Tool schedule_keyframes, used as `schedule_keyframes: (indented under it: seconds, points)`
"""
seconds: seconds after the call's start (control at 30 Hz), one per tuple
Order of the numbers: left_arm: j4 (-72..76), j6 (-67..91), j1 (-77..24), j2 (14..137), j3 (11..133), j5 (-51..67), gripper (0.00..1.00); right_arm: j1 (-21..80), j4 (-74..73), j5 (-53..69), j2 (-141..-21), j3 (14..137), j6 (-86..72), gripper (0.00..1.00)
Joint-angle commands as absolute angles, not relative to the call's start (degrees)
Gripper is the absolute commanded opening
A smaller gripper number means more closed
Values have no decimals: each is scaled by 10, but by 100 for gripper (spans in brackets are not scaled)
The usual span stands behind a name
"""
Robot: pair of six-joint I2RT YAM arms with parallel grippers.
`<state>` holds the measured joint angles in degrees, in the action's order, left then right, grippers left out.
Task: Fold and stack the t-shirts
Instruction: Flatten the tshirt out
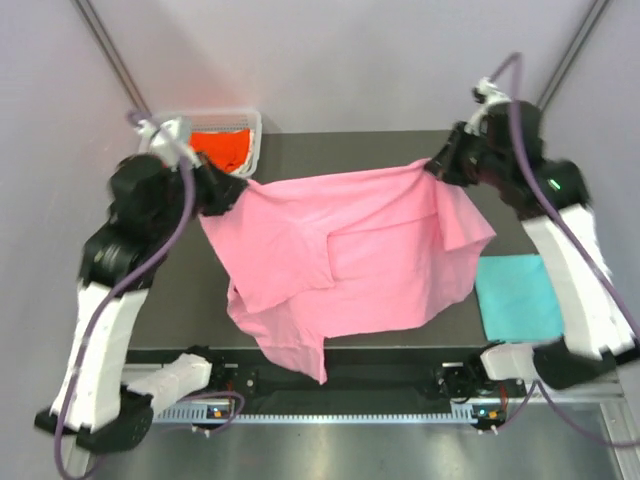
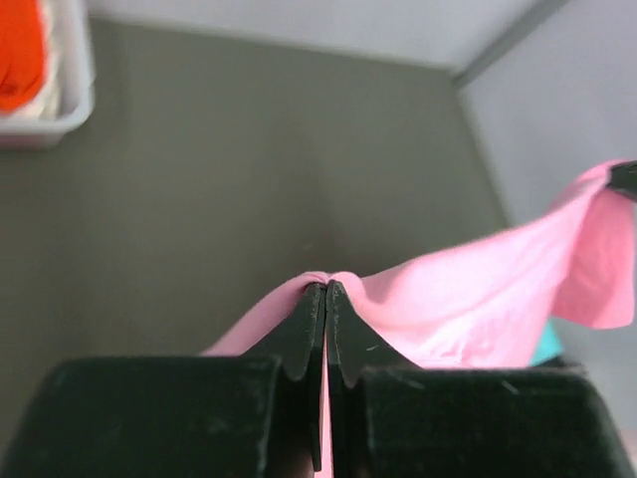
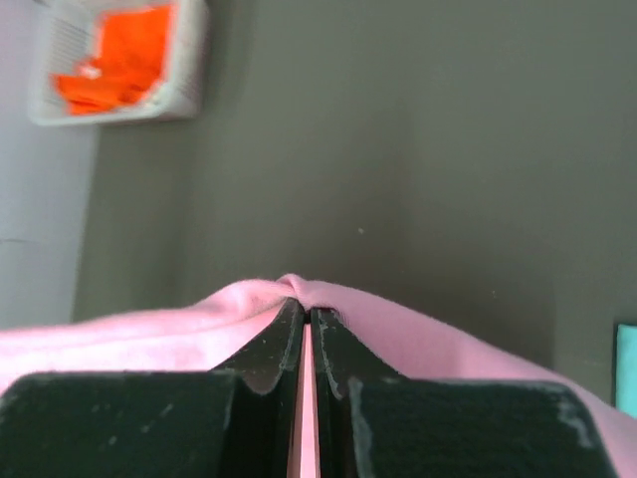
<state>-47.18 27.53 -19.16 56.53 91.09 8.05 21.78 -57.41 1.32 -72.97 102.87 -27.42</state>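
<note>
Top view: our left tool [image 1: 222,195] and right tool [image 1: 432,168] pinch the unfolded pink shirt [image 1: 340,250]; teal shirt [image 1: 518,295] folded, orange shirt [image 1: 222,148] in basket [image 1: 256,130].

My two arms are built alike: long white shell segments joined by bulky black joints. Along my left arm [image 1: 100,330] runs a purple-grey cable [image 1: 178,225], from the wrist down past the base. My right arm [image 1: 580,270] carries a matching cable [image 1: 512,100] looping over its wrist, and a small green light [image 1: 551,183] glows on its black upper joint. My left gripper [image 2: 326,289] has two matte black fingers, each narrowing from a wide, blocky black carrier to a thin pointed tip. My right gripper [image 3: 304,309] has the same shape, its black surfaces flecked with pale scuffs and specks.
</note>
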Motion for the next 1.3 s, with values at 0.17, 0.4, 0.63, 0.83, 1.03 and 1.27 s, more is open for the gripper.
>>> schedule_keyframes:
  seconds: [0.17, 0.4, 0.63, 0.83, 1.03, 1.27]
  points:
    - [-513, 270, -145, 875, 930, -52, 0, 160, -596, 74, -1111, 1217, -196, 0]
    - [-565, 220, -134, 1002, 1041, -157, 27, 137, -619, 21, -1248, 1270, -142, 26]
    - [-543, 354, -135, 805, 794, -60, 43, 127, -526, -23, -1048, 939, -138, 61]
    - [-553, 505, -143, 584, 521, 32, 38, 94, -445, 57, -879, 718, -179, 65]
    - [-649, 557, -150, 503, 452, 22, 35, 82, -407, 97, -812, 592, -200, 56]
    - [-577, 543, -154, 516, 392, 30, 38, 81, -388, 122, -798, 557, -207, 54]
